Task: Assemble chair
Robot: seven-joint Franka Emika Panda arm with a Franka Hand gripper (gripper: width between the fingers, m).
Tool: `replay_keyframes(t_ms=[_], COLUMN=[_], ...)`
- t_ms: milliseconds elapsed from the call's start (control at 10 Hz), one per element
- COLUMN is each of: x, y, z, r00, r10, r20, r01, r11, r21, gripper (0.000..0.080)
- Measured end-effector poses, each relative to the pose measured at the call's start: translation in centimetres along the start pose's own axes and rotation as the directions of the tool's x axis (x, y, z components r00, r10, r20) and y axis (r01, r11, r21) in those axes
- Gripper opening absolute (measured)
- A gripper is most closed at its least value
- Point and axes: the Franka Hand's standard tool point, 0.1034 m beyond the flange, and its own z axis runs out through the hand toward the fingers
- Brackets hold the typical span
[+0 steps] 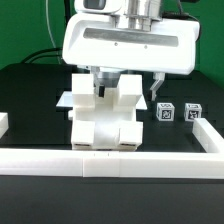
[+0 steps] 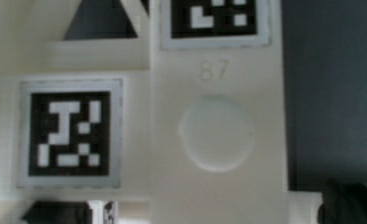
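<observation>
The partly joined white chair [image 1: 105, 118] stands in the middle of the black table, close behind the front border wall. It is made of stacked blocky panels and uprights. My gripper [image 1: 128, 85] hangs straight above it, with the fingers spread wide, one over the middle gap of the upper part and the other beyond its right side in the exterior view. One dark finger [image 1: 157, 90] shows on the exterior view's right, apart from the chair. In the wrist view a white chair panel [image 2: 215, 140] with two tag markers [image 2: 70, 135] fills the picture, very near the camera. The gripper [image 2: 198, 212] straddles only part of it, and a dark finger [image 2: 349, 205] stands off its side.
Two small white tagged blocks [image 1: 165, 113] [image 1: 190, 113] lie to the exterior view's right of the chair. The low white border wall [image 1: 150, 160] runs along the front and up the right side. A thin flat white piece [image 1: 64, 98] shows behind the chair on the left.
</observation>
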Motion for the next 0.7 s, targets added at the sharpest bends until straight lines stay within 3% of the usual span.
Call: replay_keyframes(t_ms=[400, 500, 700], x=[-2.3, -2.1, -1.2], y=[-0.1, -0.7, -0.9], z=[-0.6, -1.1, -3.4], r00=[0.999, 0.999, 0.997], r10=[0.033, 0.039, 0.044], r20=[0.028, 0.030, 0.055], r01=[-0.033, -0.040, -0.047], r11=[0.999, 0.999, 0.998], r21=[0.012, 0.018, 0.052], gripper=[0.0649, 0.0649, 0.0649])
